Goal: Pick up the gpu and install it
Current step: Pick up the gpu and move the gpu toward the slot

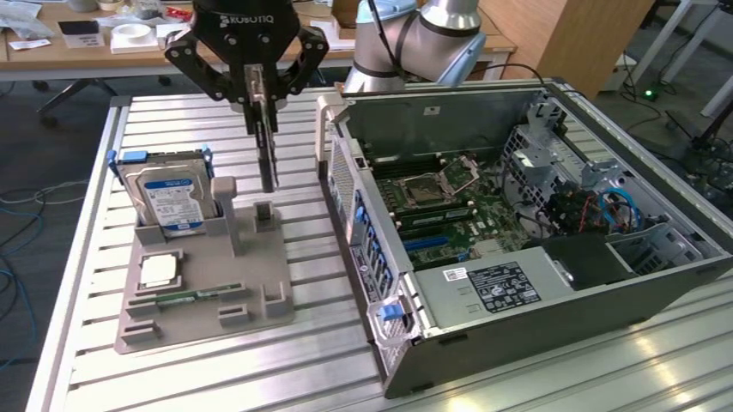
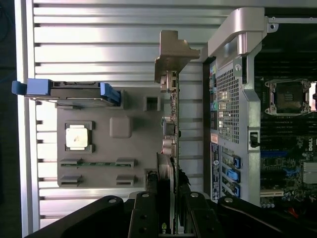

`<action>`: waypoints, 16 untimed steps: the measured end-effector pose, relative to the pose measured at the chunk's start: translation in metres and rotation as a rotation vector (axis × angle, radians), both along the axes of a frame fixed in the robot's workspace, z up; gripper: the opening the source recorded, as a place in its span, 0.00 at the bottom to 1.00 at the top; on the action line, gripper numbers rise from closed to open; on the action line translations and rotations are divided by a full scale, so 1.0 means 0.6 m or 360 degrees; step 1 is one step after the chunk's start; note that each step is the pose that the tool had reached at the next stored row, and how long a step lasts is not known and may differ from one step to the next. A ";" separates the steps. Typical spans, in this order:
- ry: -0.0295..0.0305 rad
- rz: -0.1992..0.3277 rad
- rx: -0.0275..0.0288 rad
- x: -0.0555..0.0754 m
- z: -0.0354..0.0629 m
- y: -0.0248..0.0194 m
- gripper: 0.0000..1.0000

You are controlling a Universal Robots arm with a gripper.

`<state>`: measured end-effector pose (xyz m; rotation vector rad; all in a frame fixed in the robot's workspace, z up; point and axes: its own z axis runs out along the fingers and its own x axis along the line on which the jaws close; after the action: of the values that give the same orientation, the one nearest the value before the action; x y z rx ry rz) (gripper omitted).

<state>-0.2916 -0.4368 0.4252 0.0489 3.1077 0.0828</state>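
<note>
Black graphics card (image 1: 268, 154) hangs upright over the desk (image 1: 229, 378), claw (image 1: 263, 101) clamped on its top edge; seemingly light, stiff, fragile.

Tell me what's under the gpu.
Held by the fingers, the gpu hangs over the grey tray, roughly above its small slotted block. In the wrist view the card covers the strip of tray directly beneath it.

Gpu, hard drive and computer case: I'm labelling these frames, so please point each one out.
gpu (image 1: 268, 154): exterior view, on the card's thin black edge.
hard drive (image 1: 172, 204): exterior view, on its label.
computer case (image 1: 550, 322): exterior view, on its grey outer wall.
</note>
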 end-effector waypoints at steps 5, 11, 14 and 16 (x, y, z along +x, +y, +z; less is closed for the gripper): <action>0.00000 0.0000 -0.00001 0.014 0.000 0.0028 0.26; 0.00000 0.0000 0.00001 0.033 0.000 0.0070 0.26; 0.00001 0.0000 -0.00001 0.043 0.000 0.0090 0.26; 0.00001 0.0000 -0.00001 0.049 0.000 0.0106 0.26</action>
<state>-0.2622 -0.4305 0.4253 0.0489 3.1077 0.0827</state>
